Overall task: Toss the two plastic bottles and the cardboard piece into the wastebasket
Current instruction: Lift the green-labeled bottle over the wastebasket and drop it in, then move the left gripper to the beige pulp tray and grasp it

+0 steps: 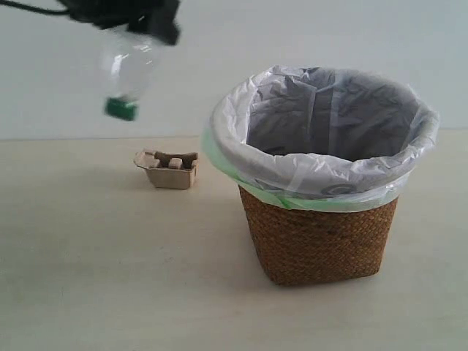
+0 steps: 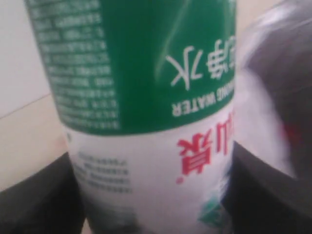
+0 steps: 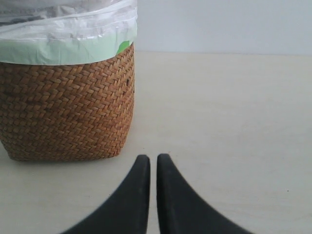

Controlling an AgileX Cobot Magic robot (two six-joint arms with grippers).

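Note:
High at the top left of the exterior view, my left gripper [image 1: 135, 22] is shut on the green-capped plastic bottle [image 1: 130, 69], which hangs cap down above the table. Its green-white label [image 2: 146, 97] fills the left wrist view between the dark fingers [image 2: 34, 200]. The beige cardboard piece [image 1: 169, 169] lies on the table, left of the wastebasket [image 1: 319, 238] with its white liner [image 1: 322, 164]. My right gripper [image 3: 153, 158] is shut on nothing, low over the table beside the wicker wastebasket [image 3: 66, 109]. The red-labelled bottle is out of view.
The pale table [image 1: 95, 278] ends at a light wall [image 1: 44, 80] behind. The basket's open mouth [image 1: 329, 117] shows only liner inside from this angle.

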